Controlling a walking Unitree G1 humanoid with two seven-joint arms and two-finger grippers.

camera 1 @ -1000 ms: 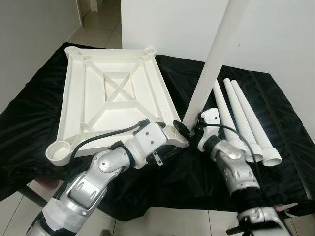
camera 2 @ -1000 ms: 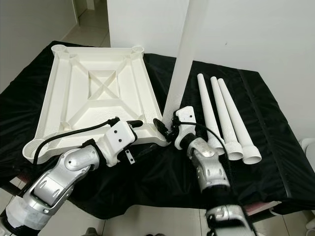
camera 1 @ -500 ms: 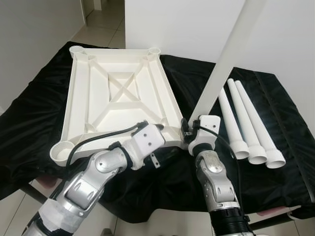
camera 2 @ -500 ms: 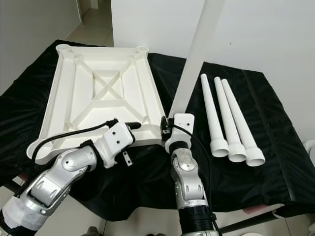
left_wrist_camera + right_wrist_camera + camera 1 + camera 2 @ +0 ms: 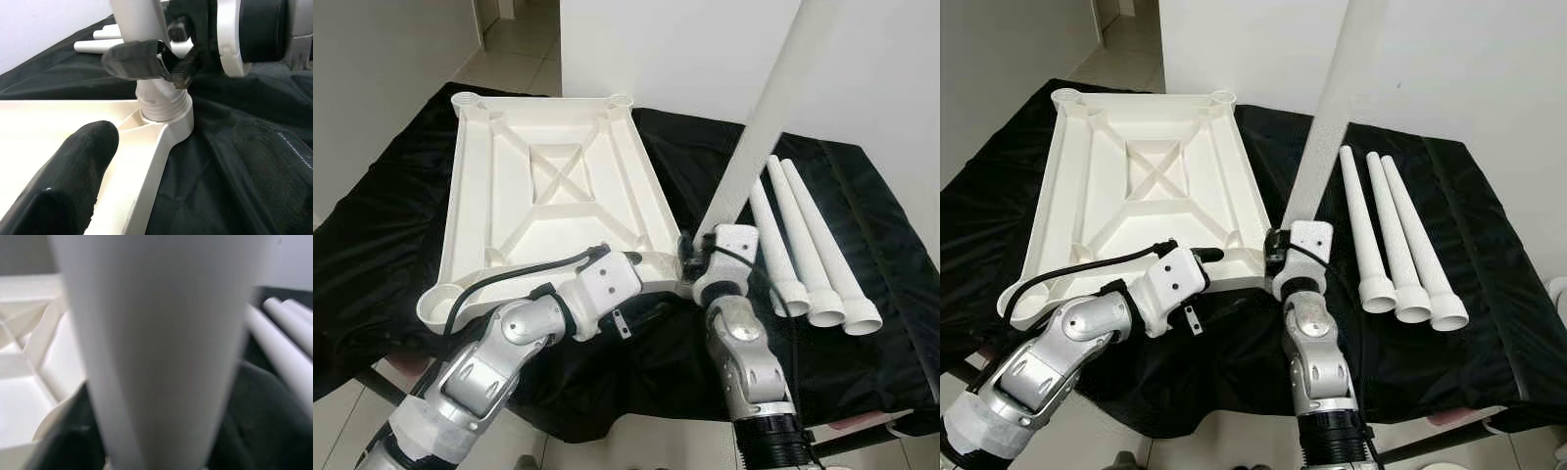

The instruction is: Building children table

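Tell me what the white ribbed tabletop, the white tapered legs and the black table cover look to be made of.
White ribbed tabletop: likely moulded plastic, matte, with cast cross-ribs and corner sockets. White tapered legs: apparently the same plastic, hollow, open-ended. Black table cover: fabric, creased, slightly sheeny.

head eyes look down over the tabletop (image 5: pixel 548 186); wrist views sit close, sharing the leg (image 5: pixel 142 29).

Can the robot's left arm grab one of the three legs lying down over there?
Probably not right now. The left gripper is at the tabletop, and the right arm with its upright leg stands between it and the spare legs.
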